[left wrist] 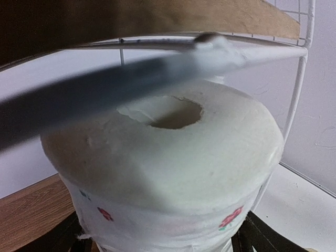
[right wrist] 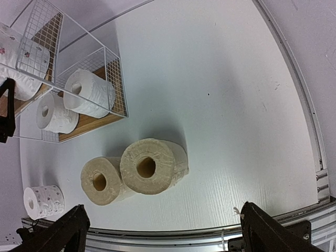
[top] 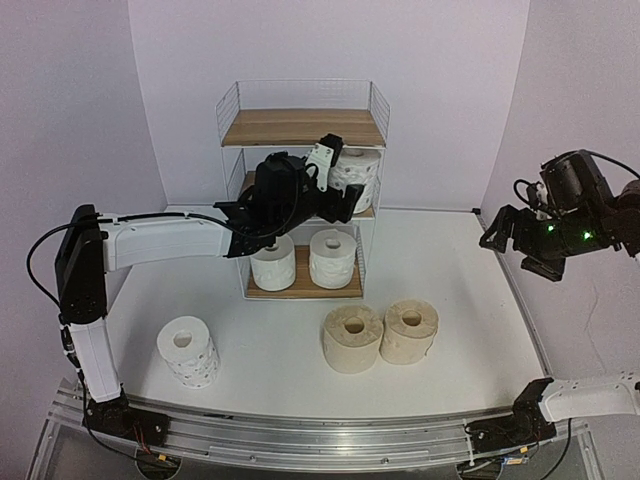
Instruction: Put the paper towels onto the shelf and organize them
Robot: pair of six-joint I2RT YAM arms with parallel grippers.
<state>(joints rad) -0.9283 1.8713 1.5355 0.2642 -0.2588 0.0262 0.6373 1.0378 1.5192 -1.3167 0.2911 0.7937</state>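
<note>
The shelf [top: 300,127] stands at the back centre. My left gripper [top: 340,190] reaches into its middle tier, open around a white roll with small red flower print [top: 357,170]. In the left wrist view that roll [left wrist: 168,152] fills the frame between my fingers, just above the middle board. Two plain white rolls [top: 272,262] [top: 333,257] stand on the bottom tier. Two beige rolls [top: 352,338] [top: 409,330] and a second printed roll [top: 188,350] stand on the table. My right gripper [top: 520,245] is open and empty, held high at the right.
The shelf's top wire rail [left wrist: 252,52] runs close above the roll between my left fingers. The right wrist view shows the beige rolls [right wrist: 149,165], the bottom-tier rolls [right wrist: 86,92] and the table's metal front rail [right wrist: 210,233]. Purple walls enclose the table.
</note>
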